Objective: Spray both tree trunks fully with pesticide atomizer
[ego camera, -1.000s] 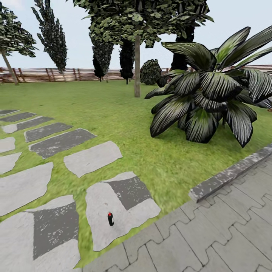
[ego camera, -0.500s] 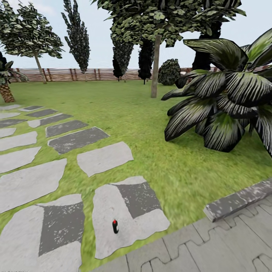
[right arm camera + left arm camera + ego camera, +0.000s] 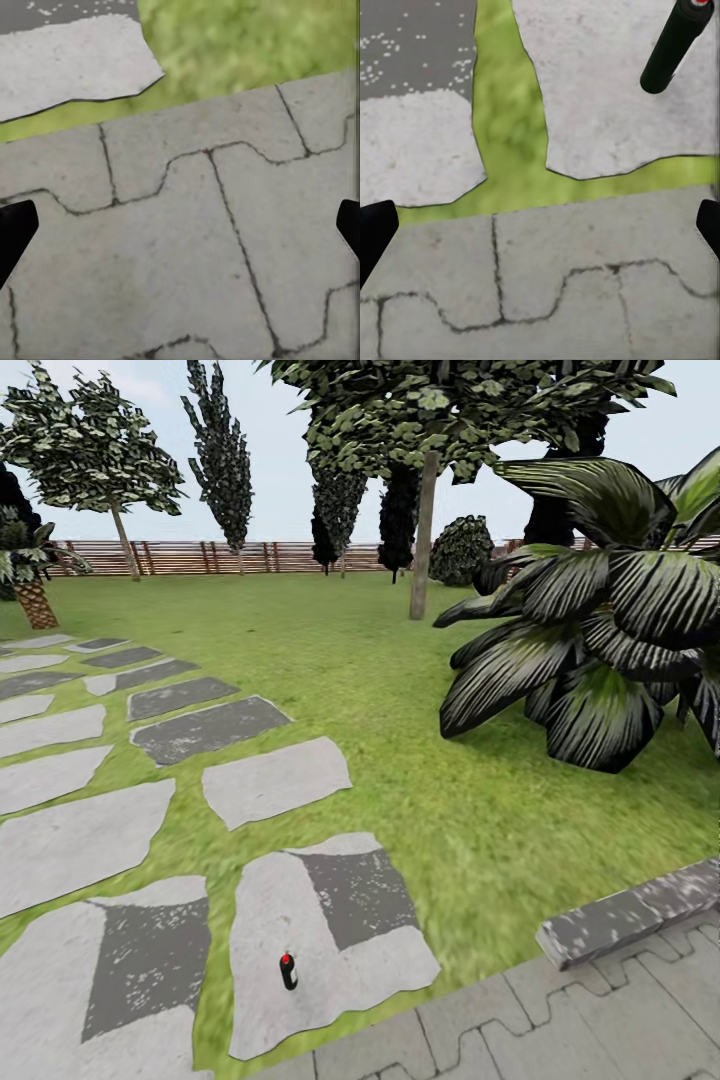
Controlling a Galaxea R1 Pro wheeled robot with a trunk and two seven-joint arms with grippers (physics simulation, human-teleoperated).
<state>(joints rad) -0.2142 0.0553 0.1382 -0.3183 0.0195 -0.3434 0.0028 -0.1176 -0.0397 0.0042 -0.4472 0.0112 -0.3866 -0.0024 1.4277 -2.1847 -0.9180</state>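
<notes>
The pesticide atomizer [image 3: 288, 971], a small dark bottle with a red top, stands upright on a pale stone slab [image 3: 330, 950] near the paving edge. In the left wrist view the atomizer [image 3: 675, 45] rises beyond my left gripper [image 3: 540, 232], which is open with its black fingertips [image 3: 375, 234] wide apart over the paving. My right gripper [image 3: 180, 229] is open too, above grey pavers. One tree trunk [image 3: 424, 535] stands mid-lawn; a second tree [image 3: 125, 540] leans by the fence at far left.
A large dark-leaved plant [image 3: 590, 650] spreads on the right. A grey kerb stone [image 3: 630, 912] edges the interlocking paving [image 3: 600, 1020]. Stepping slabs [image 3: 90, 840] run off to the left. A scaly palm [image 3: 35, 600] and the wooden fence [image 3: 200, 557] lie behind.
The head view has swung left, so the trees and the large plant slid right, bringing the palm into sight. The atomizer stands on the same slab.
</notes>
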